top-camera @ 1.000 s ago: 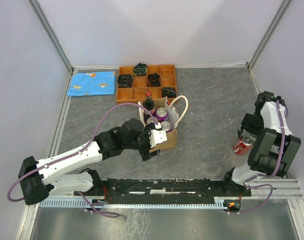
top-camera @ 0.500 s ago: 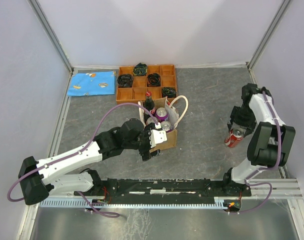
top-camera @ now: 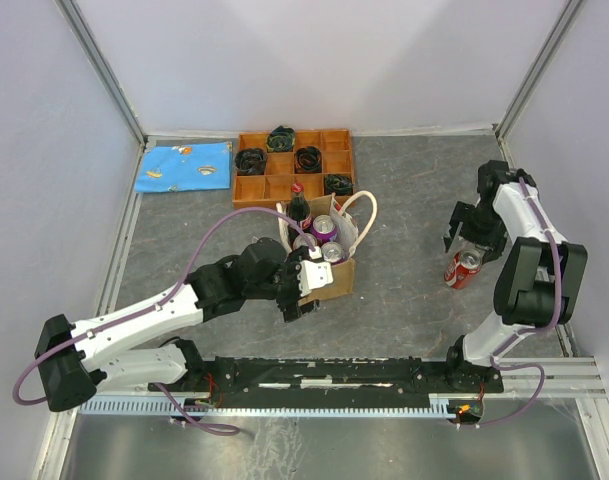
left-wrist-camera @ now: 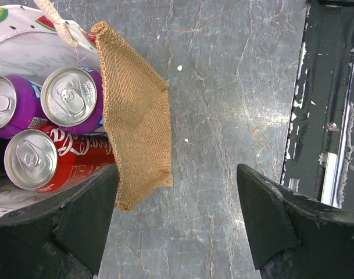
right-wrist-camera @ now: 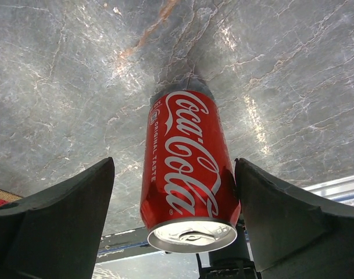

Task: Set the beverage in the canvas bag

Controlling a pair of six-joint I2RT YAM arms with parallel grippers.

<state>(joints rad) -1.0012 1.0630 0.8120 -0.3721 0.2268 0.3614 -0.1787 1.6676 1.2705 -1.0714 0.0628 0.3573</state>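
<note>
The red cola can stands on the grey surface at the right, well apart from the canvas bag. It sits between the fingers of the right pincer, which is spread wide with a gap on one side only. The right arm folds back over its base, wrist angled down at the can. The left pincer, also wide, straddles the bag's near wall.
</note>
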